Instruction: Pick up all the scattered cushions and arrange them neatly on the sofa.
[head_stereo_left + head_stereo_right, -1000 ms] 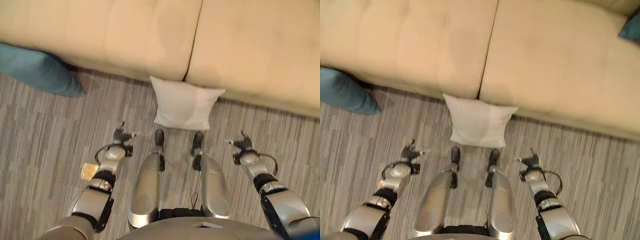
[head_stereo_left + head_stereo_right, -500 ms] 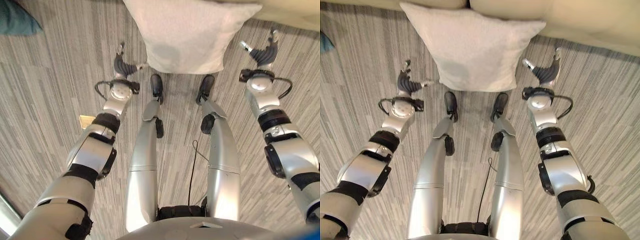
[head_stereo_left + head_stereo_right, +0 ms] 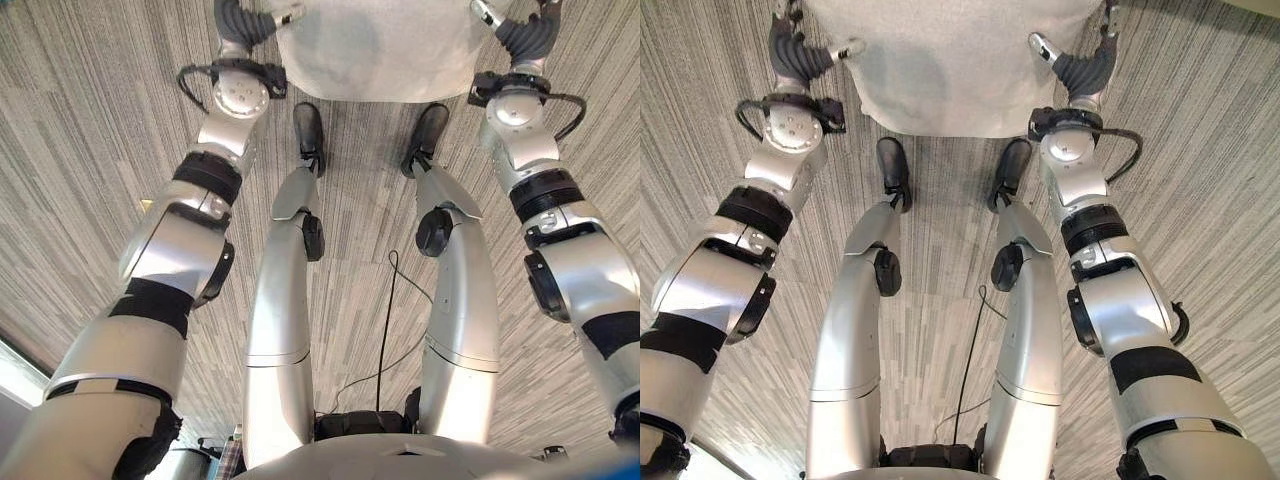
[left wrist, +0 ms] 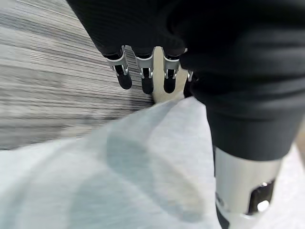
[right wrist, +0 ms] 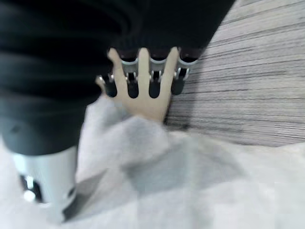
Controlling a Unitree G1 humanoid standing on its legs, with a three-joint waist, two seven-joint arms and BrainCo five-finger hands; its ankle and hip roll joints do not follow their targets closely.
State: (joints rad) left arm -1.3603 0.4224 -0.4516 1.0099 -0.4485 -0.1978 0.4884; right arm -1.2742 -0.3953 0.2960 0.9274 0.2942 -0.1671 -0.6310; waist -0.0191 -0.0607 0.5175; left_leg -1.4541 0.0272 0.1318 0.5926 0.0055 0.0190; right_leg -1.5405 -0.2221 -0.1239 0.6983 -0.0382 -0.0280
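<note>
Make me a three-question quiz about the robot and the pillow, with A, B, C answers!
1. Where is the white cushion?
A. On the carpet floor between the two hands
B. In a basket
C. On a table

2. What colour is the cushion?
A. Red
B. White
C. Black

3. How are the hands?
A. Both fists shut tight, away from the cushion
B. Holding a cup
C. Open, one at each side of the cushion

Answers:
1 A: it lies on the striped carpet, with the left hand and right hand flanking it.
2 B: its cloth looks plain white.
3 C: both wrist views show straight fingers at the cushion's edge.
</note>
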